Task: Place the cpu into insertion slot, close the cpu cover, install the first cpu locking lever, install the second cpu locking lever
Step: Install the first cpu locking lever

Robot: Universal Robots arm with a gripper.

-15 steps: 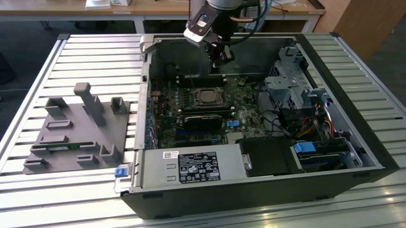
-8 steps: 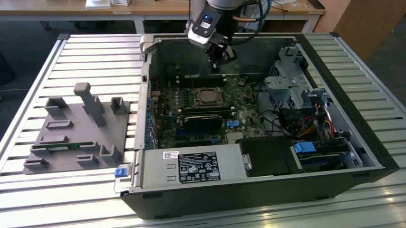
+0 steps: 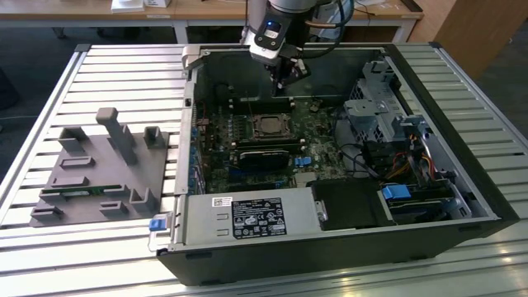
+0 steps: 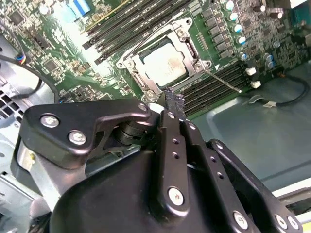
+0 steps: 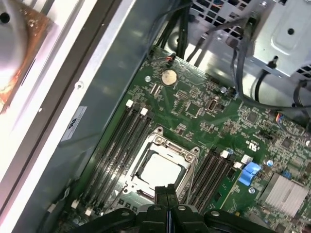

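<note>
Exterior view, left to right: grey fixture (image 3: 99, 167) on the slatted table (image 3: 49, 80). Beside it lay the open computer case (image 3: 330, 260), with the power supply (image 3: 247, 216) at its near edge. The insertion slot (image 3: 271, 127) sat mid-board. The gripper (image 3: 283, 86) hung over the board near the slot, and the metal drive cage (image 3: 387, 105) lay further right.

Both wrist views showed the cpu (image 4: 164, 65) (image 5: 159, 170) seated in the slot, silvery top visible. The cpu cover (image 4: 190, 48) lay flat around it. One thin lever rod (image 4: 223, 81) stuck out sideways over the memory slots. The gripper (image 4: 173, 97) (image 5: 167, 190) had its jaws pressed together with nothing between them.
</note>
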